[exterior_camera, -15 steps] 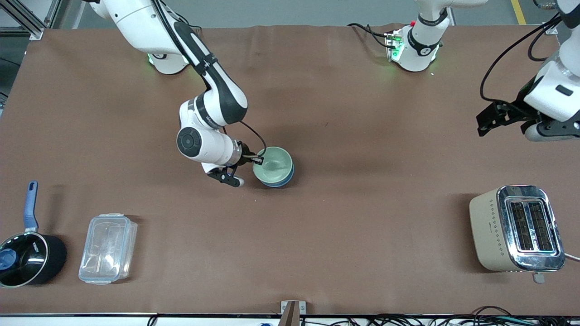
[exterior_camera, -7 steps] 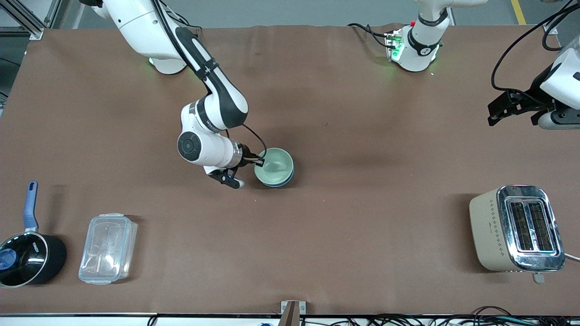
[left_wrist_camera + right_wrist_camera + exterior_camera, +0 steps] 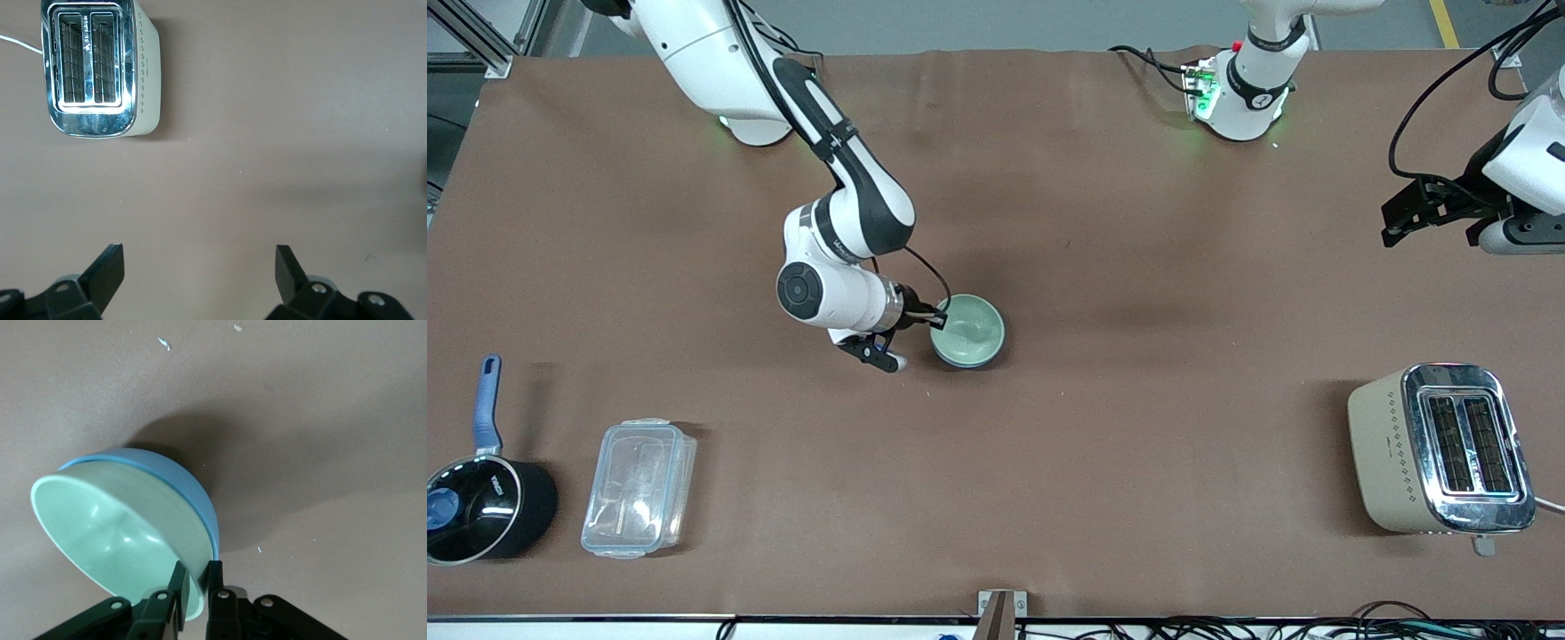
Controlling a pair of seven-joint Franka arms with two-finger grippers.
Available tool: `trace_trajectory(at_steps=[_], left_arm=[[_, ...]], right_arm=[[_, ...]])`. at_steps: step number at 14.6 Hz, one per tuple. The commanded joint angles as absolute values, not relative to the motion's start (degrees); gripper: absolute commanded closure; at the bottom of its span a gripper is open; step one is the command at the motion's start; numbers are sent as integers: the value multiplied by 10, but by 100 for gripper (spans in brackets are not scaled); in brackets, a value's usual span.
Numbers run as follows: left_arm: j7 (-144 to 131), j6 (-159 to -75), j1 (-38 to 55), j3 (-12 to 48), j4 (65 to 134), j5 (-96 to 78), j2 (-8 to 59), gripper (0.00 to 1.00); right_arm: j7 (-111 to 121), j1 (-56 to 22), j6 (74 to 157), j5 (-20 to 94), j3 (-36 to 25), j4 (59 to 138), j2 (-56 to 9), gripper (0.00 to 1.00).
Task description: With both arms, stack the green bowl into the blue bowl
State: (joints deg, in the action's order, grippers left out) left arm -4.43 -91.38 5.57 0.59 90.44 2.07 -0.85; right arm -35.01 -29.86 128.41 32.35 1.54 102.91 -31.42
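The green bowl point(image 3: 969, 329) sits nested in the blue bowl point(image 3: 971, 365) at mid-table; only a thin blue edge shows under it. In the right wrist view the green bowl point(image 3: 113, 527) lies inside the blue bowl point(image 3: 180, 477), slightly tilted. My right gripper point(image 3: 938, 313) is opening on the green bowl's rim, one finger inside and one outside point(image 3: 195, 577). My left gripper point(image 3: 1400, 218) is open and empty, held up over bare table at the left arm's end point(image 3: 199, 263).
A beige toaster point(image 3: 1436, 449) stands near the front camera at the left arm's end, also in the left wrist view point(image 3: 97, 67). A clear lidded container point(image 3: 639, 487) and a black saucepan with a blue handle point(image 3: 480, 498) sit at the right arm's end.
The green bowl has sunk lower into the blue bowl, so less blue shows. The left arm drew back toward its end of the table, then stopped.
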Motion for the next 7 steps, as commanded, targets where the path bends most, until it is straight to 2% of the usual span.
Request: trace_trajectory(at_steps=[1,5,6,7], left_arm=[[-33,-909,54,7,909,13,-17,0],[-33,-909,55,12,911,12,-18,0],[-34,-910,55,12,911,12,-18,0],[-34,-911,55,14,911,12,-19,0]], right_arm=[[-347,-292,1276,335,15,1020,-316,81],[-344,-284,1264,334,14,1019,-311,81],[-344,-283,1262,333,14,1019,-305,73],[-344,-281,1249,332,10,1019,-290,57]])
